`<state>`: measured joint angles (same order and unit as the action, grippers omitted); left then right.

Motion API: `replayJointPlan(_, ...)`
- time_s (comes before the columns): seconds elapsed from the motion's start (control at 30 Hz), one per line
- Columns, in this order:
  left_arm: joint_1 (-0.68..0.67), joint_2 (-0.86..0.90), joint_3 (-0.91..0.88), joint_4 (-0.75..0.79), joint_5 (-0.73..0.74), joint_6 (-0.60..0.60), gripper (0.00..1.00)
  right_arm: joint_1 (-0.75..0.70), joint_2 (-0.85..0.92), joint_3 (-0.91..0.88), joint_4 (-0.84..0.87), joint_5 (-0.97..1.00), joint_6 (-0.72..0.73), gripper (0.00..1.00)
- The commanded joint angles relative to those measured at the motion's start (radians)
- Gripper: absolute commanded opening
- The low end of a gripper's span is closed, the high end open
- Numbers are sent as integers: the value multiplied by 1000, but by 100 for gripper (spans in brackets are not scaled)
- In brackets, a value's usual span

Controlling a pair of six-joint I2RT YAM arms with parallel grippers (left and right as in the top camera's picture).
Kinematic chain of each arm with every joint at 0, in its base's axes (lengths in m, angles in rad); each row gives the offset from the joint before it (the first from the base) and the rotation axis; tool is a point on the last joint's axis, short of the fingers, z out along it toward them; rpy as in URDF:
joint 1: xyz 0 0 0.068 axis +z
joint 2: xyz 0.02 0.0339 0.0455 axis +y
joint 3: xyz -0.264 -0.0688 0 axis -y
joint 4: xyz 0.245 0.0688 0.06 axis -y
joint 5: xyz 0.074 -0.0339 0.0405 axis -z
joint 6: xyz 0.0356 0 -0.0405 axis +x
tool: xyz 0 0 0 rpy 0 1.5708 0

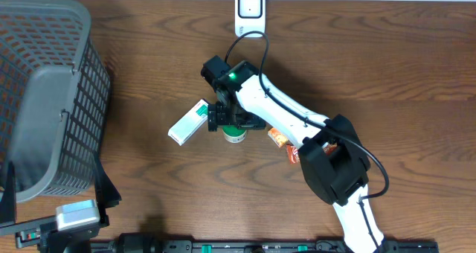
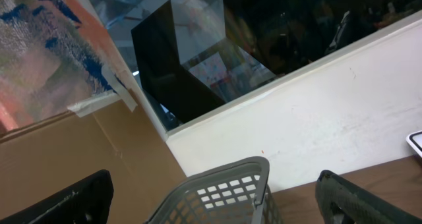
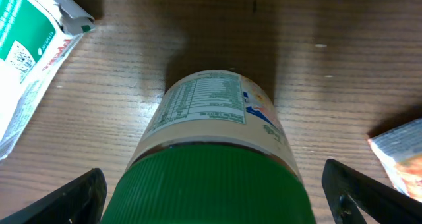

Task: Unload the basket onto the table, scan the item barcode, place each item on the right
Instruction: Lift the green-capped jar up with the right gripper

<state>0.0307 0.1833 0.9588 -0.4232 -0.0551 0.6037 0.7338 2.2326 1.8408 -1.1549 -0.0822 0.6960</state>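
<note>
The right end effector hangs spread wide astride the green-lidded jar, gripping nothing. The grasp looks to be the step in hand: next it must lower, close on the jar, then show its label to the far scanner. The jar stands upright mid counter, its cream label finely printed, right of a white-green box.
</note>
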Motion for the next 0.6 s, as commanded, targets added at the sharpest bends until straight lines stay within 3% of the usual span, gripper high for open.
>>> replayJointPlan(0.0,-4,-1,-5,1,-9,10,98,6,26,19,2,0,6,99)
replayJointPlan(0.33,-4,-1,-5,-10,-9,10,98,7,83,19,10,-5,6,98)
replayJointPlan(0.57,-4,-1,-5,-10,-9,10,98,8,91,20,8,-6,6,79)
